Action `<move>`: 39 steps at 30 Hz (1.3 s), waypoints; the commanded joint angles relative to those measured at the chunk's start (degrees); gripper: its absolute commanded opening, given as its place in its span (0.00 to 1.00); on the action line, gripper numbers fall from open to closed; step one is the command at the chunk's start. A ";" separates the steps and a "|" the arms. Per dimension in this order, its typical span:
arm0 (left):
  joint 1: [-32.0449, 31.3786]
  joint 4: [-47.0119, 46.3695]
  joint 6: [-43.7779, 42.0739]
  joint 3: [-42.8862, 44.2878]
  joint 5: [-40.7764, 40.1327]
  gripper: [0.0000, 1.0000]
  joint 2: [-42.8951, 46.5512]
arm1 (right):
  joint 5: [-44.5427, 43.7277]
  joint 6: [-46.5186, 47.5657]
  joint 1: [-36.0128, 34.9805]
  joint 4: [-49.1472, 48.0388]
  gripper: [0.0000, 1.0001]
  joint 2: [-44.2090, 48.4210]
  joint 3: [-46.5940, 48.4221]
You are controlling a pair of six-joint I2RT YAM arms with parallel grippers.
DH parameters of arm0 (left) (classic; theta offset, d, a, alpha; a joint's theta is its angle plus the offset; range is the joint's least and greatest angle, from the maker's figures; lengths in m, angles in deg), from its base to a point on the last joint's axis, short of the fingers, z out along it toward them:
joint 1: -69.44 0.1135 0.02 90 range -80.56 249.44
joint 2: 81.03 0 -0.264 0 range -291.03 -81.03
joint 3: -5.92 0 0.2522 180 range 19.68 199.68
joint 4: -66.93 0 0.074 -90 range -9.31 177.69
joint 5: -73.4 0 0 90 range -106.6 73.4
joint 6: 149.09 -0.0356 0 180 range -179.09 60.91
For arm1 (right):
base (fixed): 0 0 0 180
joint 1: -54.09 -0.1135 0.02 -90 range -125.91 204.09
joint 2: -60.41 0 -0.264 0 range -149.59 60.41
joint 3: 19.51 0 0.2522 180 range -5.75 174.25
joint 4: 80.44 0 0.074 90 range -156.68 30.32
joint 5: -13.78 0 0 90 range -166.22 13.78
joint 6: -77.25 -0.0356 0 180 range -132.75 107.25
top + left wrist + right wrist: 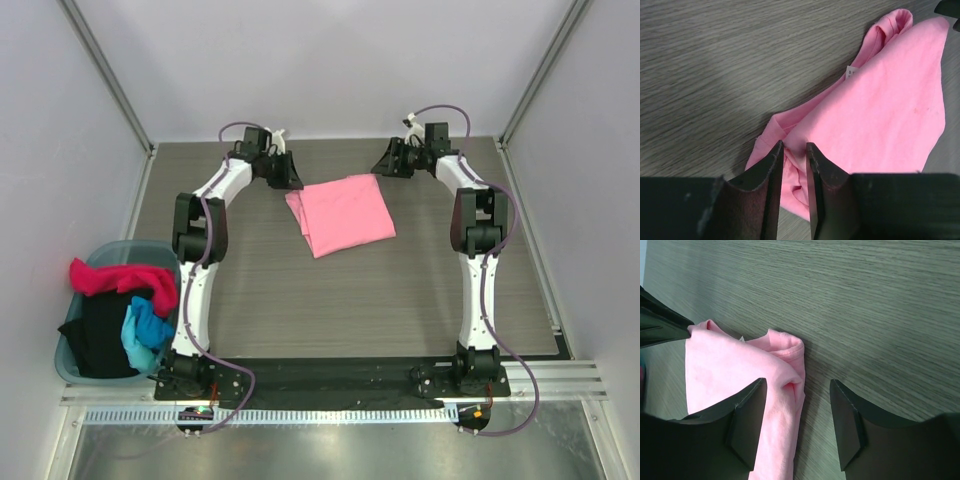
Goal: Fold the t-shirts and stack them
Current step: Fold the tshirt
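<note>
Grey table (300, 300), upper centre: pink t-shirt (342, 213) spans between the claws, left claw (794, 145) narrow over its corner, grip unclear, right claw (797, 381) wide.

Right hand (797, 385): fingers spread apart, gripping nothing.
Pink t-shirt (735, 365): folded flat, its rolled edge lying between the two fingers.
Table (865, 300): grey wood grain, under the shirt.

Grey wood-grain table (330, 310), teal plastic basket (112, 246) sitting at its near left corner, black strip (330, 372) along the near edge, aluminium rails (560, 372) just beyond, white walls (340, 60) all round.
</note>
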 commanded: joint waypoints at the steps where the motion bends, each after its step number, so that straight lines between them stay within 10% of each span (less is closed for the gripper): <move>1: -0.25 -1.76 -0.71 1.93 1.39 0.25 -0.23 | 2.01 -1.26 -0.38 -3.30 0.58 -1.13 2.61; 10: -0.52 -1.58 -1.76 1.76 1.30 0.01 0.39 | 3.68 -1.78 -1.52 -4.36 0.29 -2.98 3.66; 19: -0.87 -1.23 -2.47 0.97 2.09 0.00 2.67 | 4.83 -2.40 -1.69 -6.20 0.02 -2.37 4.36; 39: -0.78 2.46 -3.52 -11.86 6.75 0.00 17.96 | 9.48 -9.60 -1.61 -11.57 0.01 4.49 3.05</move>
